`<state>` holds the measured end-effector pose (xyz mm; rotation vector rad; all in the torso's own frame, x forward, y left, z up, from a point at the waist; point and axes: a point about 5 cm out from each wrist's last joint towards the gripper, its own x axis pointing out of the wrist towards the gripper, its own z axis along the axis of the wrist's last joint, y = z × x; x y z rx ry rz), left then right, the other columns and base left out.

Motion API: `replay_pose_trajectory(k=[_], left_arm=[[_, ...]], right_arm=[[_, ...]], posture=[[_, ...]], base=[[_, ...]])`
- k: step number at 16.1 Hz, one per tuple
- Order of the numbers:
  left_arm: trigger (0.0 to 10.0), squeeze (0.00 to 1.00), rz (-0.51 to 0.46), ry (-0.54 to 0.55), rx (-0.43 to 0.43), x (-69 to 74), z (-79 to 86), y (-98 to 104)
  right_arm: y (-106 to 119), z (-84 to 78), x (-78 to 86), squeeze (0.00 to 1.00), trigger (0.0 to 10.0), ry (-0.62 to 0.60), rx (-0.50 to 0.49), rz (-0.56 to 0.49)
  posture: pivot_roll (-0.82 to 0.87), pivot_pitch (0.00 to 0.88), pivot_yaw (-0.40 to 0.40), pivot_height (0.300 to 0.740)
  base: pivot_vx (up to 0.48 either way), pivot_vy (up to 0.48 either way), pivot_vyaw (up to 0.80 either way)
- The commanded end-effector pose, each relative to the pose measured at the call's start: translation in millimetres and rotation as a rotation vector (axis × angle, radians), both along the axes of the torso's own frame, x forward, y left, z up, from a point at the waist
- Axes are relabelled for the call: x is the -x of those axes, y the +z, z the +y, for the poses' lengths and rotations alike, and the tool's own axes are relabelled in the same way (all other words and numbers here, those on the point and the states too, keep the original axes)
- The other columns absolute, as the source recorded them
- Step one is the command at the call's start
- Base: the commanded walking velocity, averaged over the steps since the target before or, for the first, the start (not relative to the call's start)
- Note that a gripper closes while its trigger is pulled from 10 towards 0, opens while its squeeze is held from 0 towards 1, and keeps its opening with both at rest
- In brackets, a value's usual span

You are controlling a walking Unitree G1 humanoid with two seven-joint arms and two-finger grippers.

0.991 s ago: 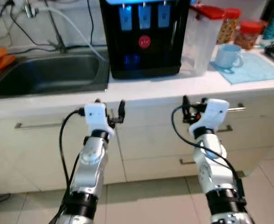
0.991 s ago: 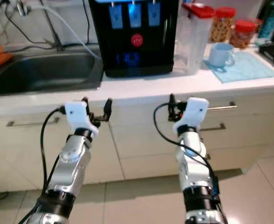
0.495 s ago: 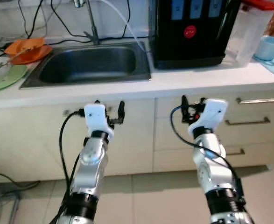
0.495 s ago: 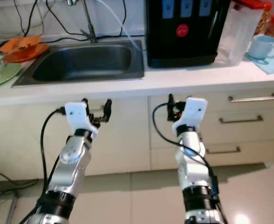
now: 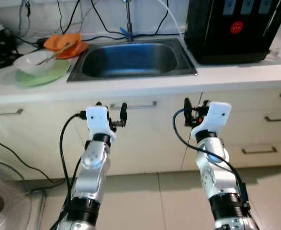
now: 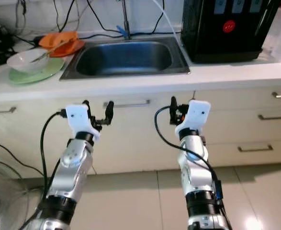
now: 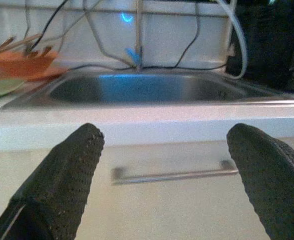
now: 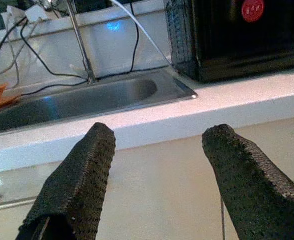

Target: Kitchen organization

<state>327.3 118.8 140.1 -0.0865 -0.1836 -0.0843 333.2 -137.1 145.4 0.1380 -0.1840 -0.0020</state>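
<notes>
A steel sink [image 5: 130,60] is set in the white counter [image 5: 145,84] straight ahead. Left of it a white bowl [image 5: 34,62] with a spoon sits on a green plate [image 5: 40,77], with an orange plate [image 5: 66,44] behind them. My left gripper [image 5: 111,105] is held up in front of the cabinet door below the sink, open and empty. My right gripper [image 5: 196,103] hangs level with it further right, also open and empty. In the left wrist view the fingers [image 7: 66,175] frame the sink and a door handle [image 7: 174,176].
A black water dispenser [image 5: 236,28] stands on the counter right of the sink. Black cables [image 5: 90,14] run along the back wall by the tap [image 5: 127,19]. Drawers with metal handles [image 5: 257,151] are at the right. A floor fan [image 5: 1,203] stands at the lower left.
The camera has swung left: the sink now sits in the middle, the bowl and plates have come into sight, and the jars and mug have gone. Both arms keep their pose.
</notes>
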Motion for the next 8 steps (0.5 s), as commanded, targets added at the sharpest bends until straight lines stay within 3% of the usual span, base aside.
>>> replay_pose_trajectory(k=[1,5,8], left_arm=[[10.0,0.0,0.018,0.033,-0.003,-0.1,8.8,-3.0],[10.0,0.0,0.001,0.041,0.014,1.0,10.8,-0.5],[10.0,0.0,-0.006,0.049,0.007,0.6,12.3,1.2]], right_arm=[[4.2,8.0,-1.1,0.0,10.0,0.029,-0.01,-0.013],[3.1,8.0,-1.3,0.0,10.0,0.029,0.001,-0.009],[4.1,10.9,-2.1,0.0,10.0,0.043,0.029,-0.014]], posture=[[0.04,0.034,0.08,0.74],[0.05,0.035,0.078,0.74],[0.05,0.035,0.078,0.74]], base=[[0.0,0.0,0.0],[0.0,0.0,0.0],[0.36,0.0,0.0]])
